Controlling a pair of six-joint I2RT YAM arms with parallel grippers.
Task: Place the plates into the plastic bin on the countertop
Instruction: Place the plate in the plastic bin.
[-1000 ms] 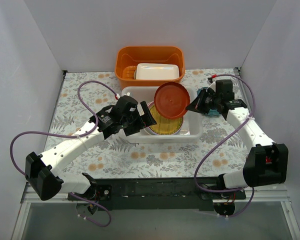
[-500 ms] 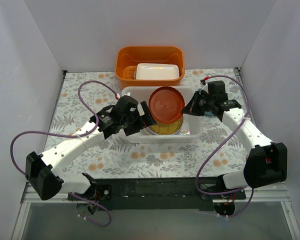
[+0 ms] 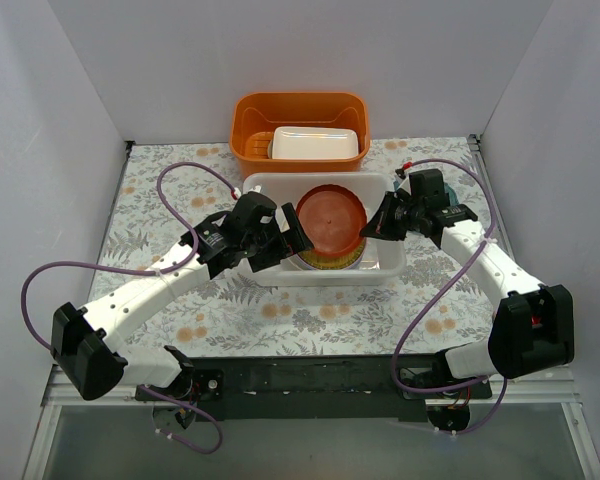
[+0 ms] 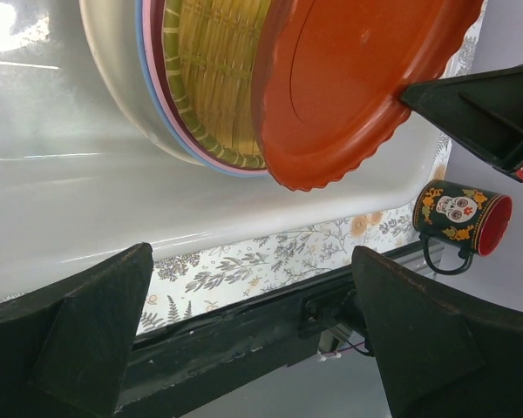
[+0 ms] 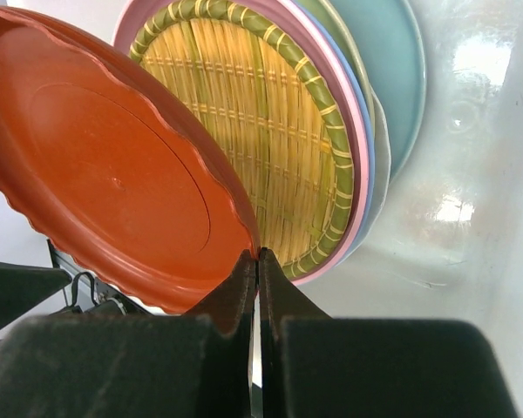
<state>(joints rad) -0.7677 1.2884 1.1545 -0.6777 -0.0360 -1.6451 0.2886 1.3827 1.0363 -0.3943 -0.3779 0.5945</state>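
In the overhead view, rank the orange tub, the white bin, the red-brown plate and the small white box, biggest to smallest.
1. white bin
2. orange tub
3. red-brown plate and small white box: too alike to rank.

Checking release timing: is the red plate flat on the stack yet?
No, tilted. The right gripper pinches the red plate by its rim, and wrist views show it angled off the yellow plate, over the bin.

White arm links (image 3: pixel 130 295), black joints (image 3: pixel 80 352) (thin purple cables (image 3: pixel 25 290))
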